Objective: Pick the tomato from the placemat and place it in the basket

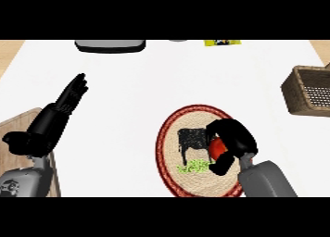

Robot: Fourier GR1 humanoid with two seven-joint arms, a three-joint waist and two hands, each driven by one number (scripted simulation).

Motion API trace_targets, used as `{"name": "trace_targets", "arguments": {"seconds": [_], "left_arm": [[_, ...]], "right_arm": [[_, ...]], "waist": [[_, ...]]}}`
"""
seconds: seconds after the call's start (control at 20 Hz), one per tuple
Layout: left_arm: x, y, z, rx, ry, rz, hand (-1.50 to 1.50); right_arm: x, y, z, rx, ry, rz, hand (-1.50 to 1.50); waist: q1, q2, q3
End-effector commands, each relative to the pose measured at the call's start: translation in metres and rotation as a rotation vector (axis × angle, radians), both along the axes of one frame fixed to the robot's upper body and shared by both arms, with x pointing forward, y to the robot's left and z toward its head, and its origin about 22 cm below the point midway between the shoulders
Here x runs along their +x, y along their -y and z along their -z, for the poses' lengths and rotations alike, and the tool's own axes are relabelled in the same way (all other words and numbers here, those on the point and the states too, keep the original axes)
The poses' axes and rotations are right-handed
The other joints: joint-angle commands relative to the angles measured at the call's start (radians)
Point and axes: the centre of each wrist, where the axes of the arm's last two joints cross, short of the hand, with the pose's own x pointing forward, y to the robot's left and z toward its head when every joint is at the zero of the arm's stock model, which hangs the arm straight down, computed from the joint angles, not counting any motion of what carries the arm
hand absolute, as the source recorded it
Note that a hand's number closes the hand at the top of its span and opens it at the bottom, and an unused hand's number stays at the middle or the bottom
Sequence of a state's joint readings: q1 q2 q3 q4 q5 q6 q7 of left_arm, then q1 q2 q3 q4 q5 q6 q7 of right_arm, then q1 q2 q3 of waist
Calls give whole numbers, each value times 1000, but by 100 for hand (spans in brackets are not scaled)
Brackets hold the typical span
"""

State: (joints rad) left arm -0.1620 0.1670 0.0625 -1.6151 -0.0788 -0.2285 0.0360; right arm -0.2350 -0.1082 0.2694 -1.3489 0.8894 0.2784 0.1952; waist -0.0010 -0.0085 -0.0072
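A red tomato [216, 147] lies on the round woven placemat [172, 139], which has a red rim and a black cow picture. My right hand [233, 139] is curled over the tomato, fingers and thumb wrapped round it so only a red sliver shows. The brown wicker basket [303, 92] stands at the right edge of the counter, well up and right of that hand. My left hand [58, 113] rests open at the left, fingers straight and pointing up the counter.
A wooden board [17, 127] lies at the lower left under my left forearm. A dark grey appliance [110, 45] and a yellow item [222, 42] sit along the far edge. White counter lies between the placemat and the basket.
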Motion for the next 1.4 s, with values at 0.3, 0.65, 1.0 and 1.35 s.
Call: {"name": "trace_targets", "arguments": {"seconds": [0.3,0.65,1.0,1.35], "left_arm": [[-5,-29,8,-5,-3,-69,0],[6,0,6,0,-20,-51,0],[-17,-16,8,0,-21,-36,0],[-6,-16,6,2,-3,-64,0]], "right_arm": [[-102,87,-67,-218,132,-263,150],[-158,104,-114,-9,236,-174,150],[-183,102,-147,446,370,-82,150],[-211,117,-186,574,465,-56,150]], "waist": [[-55,-4,5],[-42,4,7],[-29,0,7],[-55,0,5]]}}
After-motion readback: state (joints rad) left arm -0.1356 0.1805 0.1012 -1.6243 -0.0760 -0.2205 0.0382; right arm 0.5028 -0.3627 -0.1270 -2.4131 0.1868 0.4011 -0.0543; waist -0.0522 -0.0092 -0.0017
